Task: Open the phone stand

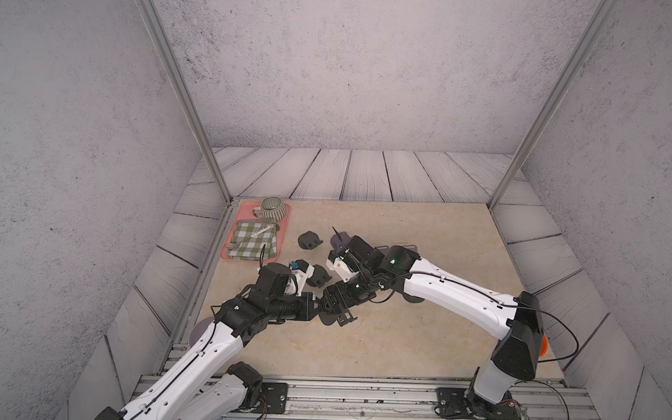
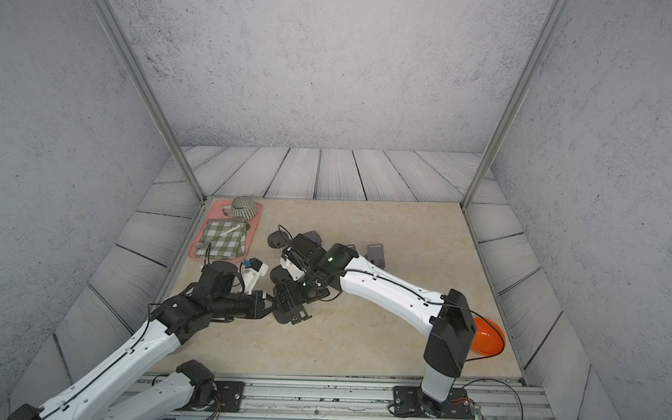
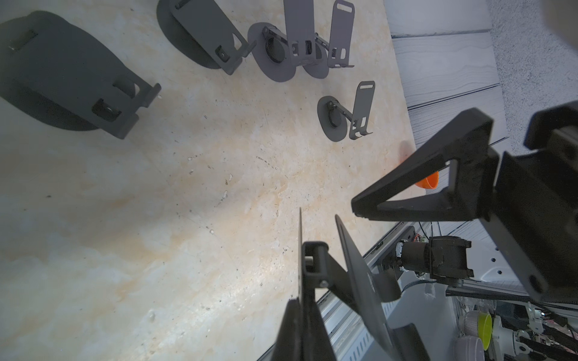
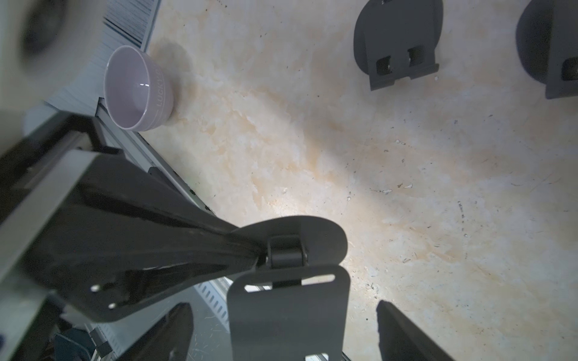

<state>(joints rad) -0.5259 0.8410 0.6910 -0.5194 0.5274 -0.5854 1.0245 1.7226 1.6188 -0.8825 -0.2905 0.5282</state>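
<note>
A black phone stand [image 1: 336, 315] [image 2: 291, 314] hangs well above the beige table near its front left. My left gripper [image 1: 319, 304] [image 3: 301, 331] is shut on the edge of the stand's round base plate [image 4: 300, 231]. The base shows edge-on in the left wrist view, with the hinge [image 3: 314, 259] beyond the fingertips. The stand's back plate [image 4: 287, 312] is tilted a little away from the base. My right gripper [image 1: 339, 297] [image 4: 284, 337] is open. Its fingers [image 4: 403, 337] stand on either side of the back plate, with a gap on each side.
Two folded dark stands [image 1: 309, 241] [image 1: 318, 275] and opened grey stands [image 2: 377, 254] [image 3: 344, 115] lie behind the arms. A pink tray [image 1: 246, 211] at the back left holds a striped mug [image 1: 273, 208] and checked cloth [image 1: 254, 241]. An orange bowl [image 2: 487, 335] sits right, a lavender bowl [image 4: 137, 87] left.
</note>
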